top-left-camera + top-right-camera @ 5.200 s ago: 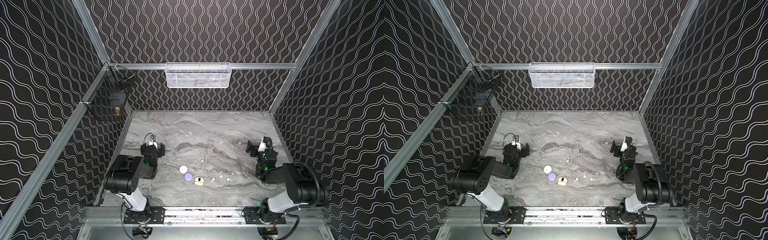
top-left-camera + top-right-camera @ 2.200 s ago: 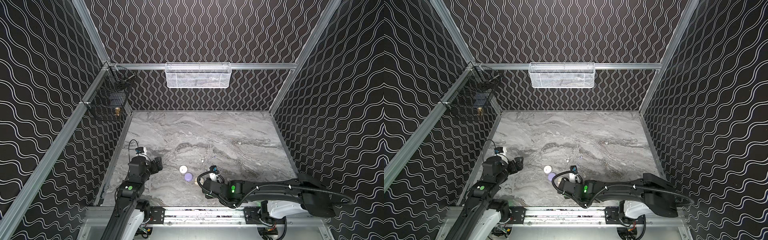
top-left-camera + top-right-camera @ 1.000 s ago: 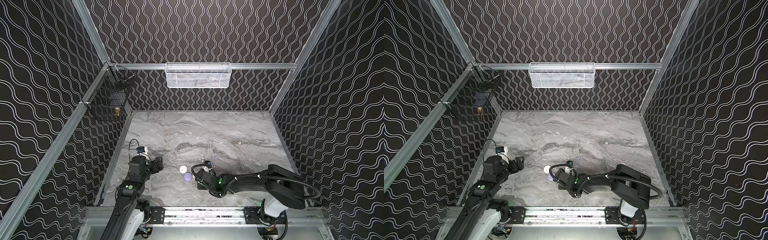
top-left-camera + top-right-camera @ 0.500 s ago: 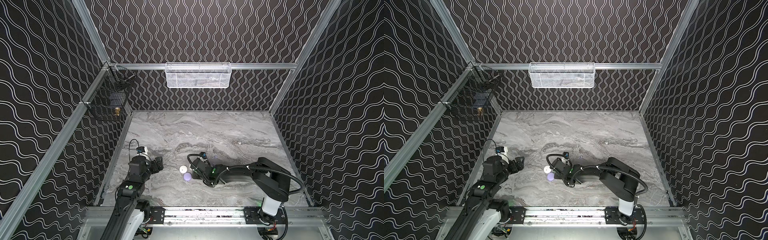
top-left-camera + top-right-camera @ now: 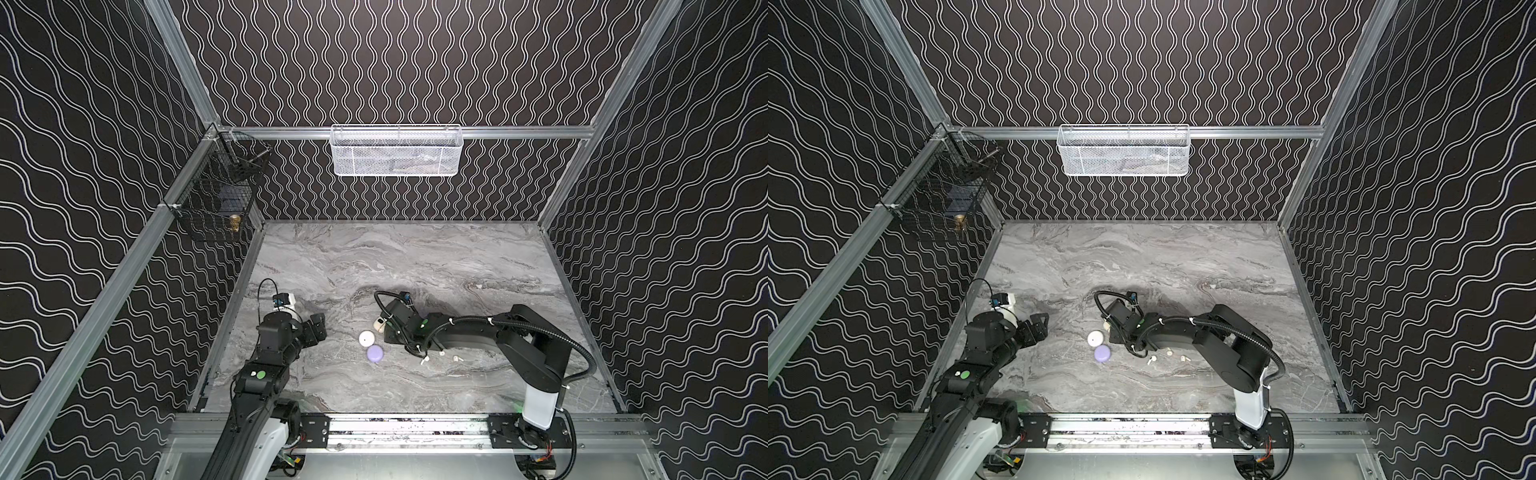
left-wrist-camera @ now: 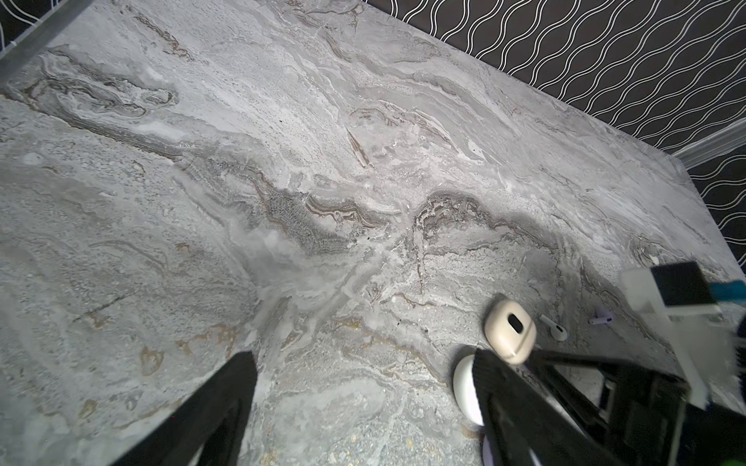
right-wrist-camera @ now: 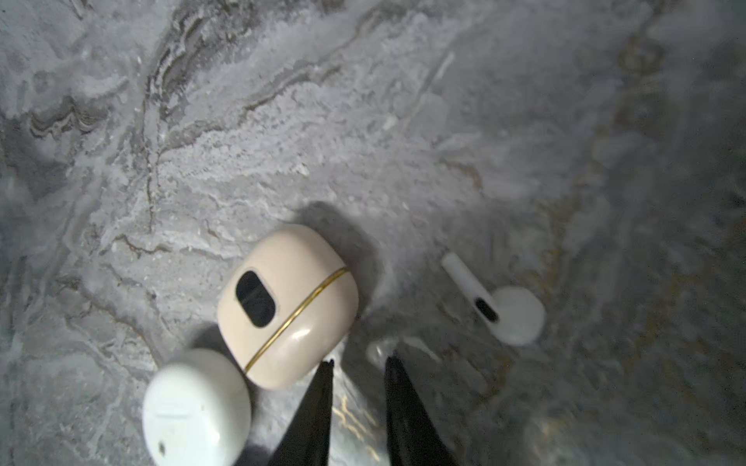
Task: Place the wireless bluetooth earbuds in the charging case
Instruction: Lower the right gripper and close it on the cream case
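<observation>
A cream charging case (image 7: 288,304) with a gold seam lies shut on the marble, touching a white case (image 7: 196,407). My right gripper (image 7: 359,361) hovers just beside the cream case, jaws slightly open and empty. A white earbud (image 7: 500,306) lies a little past it. In both top views the cream case (image 5: 379,323) (image 5: 1108,326) shows at the right gripper's (image 5: 384,329) tip, with three earbuds (image 5: 441,353) (image 5: 1169,353) strewn by the arm. My left gripper (image 6: 363,375) (image 5: 313,328) is wide open and empty, left of the cases; a purple earbud (image 6: 601,319) shows beyond them.
A lavender case (image 5: 375,353) sits just in front of the white case (image 5: 366,338). A white mesh basket (image 5: 397,151) hangs on the back wall and a black wire basket (image 5: 216,203) on the left rail. The right arm (image 5: 478,332) stretches across the table's front half.
My right gripper swung left and down to the white case and its jaws narrowed; the cream case now lies there beside it. The left arm has moved and risen.
</observation>
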`<state>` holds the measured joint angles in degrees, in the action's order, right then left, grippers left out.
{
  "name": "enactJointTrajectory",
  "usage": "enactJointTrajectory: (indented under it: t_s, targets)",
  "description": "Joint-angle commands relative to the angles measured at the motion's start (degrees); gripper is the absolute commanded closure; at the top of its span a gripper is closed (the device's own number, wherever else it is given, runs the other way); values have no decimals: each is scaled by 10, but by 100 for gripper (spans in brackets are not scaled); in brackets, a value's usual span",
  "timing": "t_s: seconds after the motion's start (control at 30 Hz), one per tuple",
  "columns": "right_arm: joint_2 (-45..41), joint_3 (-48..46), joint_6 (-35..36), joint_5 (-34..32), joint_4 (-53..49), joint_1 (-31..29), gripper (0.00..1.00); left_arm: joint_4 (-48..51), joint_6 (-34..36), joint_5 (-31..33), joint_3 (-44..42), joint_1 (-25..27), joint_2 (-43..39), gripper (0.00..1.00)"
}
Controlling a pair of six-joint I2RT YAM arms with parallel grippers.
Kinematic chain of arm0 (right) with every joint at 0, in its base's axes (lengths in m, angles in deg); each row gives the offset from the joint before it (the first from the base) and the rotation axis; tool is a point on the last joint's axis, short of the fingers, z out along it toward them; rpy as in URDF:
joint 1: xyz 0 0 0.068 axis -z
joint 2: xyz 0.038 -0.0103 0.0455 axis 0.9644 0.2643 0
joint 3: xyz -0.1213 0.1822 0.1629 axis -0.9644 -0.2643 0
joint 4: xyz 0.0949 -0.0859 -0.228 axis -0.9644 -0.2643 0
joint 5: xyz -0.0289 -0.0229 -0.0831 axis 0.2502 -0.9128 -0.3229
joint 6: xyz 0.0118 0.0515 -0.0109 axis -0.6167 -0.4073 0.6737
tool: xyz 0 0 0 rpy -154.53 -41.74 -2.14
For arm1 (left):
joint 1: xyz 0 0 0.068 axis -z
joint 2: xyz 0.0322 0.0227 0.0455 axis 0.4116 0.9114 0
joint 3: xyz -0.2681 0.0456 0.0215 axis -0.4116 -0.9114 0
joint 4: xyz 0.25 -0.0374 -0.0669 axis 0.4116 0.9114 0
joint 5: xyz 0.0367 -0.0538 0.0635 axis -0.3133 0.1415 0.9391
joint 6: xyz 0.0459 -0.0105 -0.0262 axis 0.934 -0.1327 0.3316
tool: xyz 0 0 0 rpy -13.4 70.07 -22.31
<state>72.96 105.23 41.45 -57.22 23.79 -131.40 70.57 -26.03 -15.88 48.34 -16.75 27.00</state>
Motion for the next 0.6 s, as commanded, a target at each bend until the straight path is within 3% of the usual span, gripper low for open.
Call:
enactJointTrajectory:
  t_s: [0.0, 0.57]
  targets:
    - [29, 37, 20, 2, -63, 9, 70, -13, 1, 0, -2, 0, -1, 12]
    - [137, 216, 80, 43, -100, 43, 56, -17, -2, 9, -2, -1, 2, 12]
